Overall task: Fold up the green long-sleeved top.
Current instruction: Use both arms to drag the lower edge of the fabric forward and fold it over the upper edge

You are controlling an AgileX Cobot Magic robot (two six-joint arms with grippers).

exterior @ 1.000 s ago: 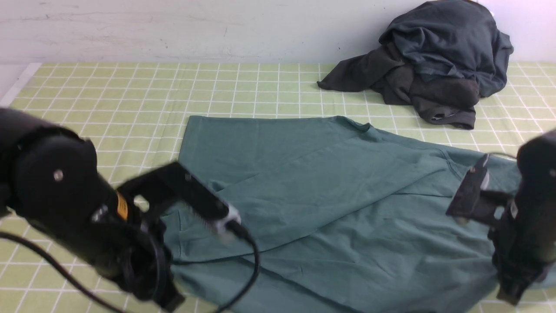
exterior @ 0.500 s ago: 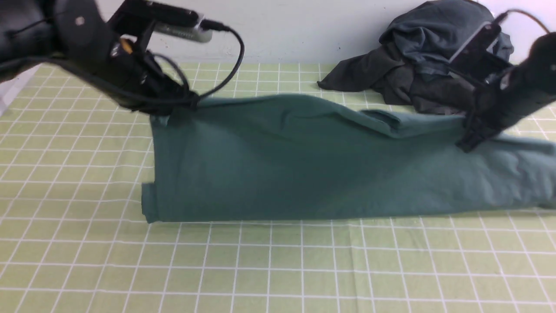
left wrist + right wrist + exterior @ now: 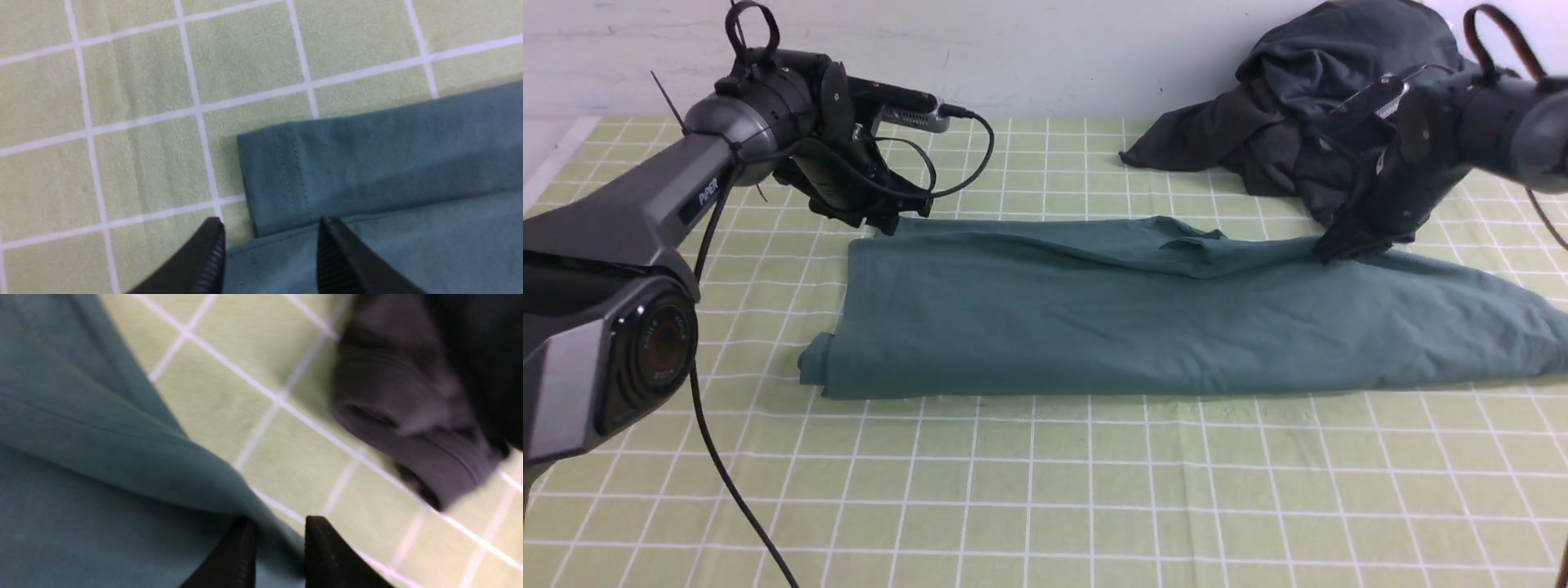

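Where the left gripper (image 3: 271,230) stands: low over the far-left corner of the top (image 3: 1143,318), on the left half of the mat (image 3: 1045,490).
Left gripper state: released; fingers (image 3: 206,257) apart, the stitched hem (image 3: 286,175) lying flat between them, unpinched.
Top: mid-mat, folded into a long band running left to right; near edge a rounded fold, collar (image 3: 1196,239) at the far edge.
Mat: green with a white grid, under both garments.
Right gripper (image 3: 280,526): down at the top's far edge, right of the collar; narrow gap, a fold of cloth running into it; pinched or let go, cannot tell.
Heap (image 3: 1339,122): dark, far right against the wall (image 3: 1054,49), behind the right gripper; mat shows between it and the top.
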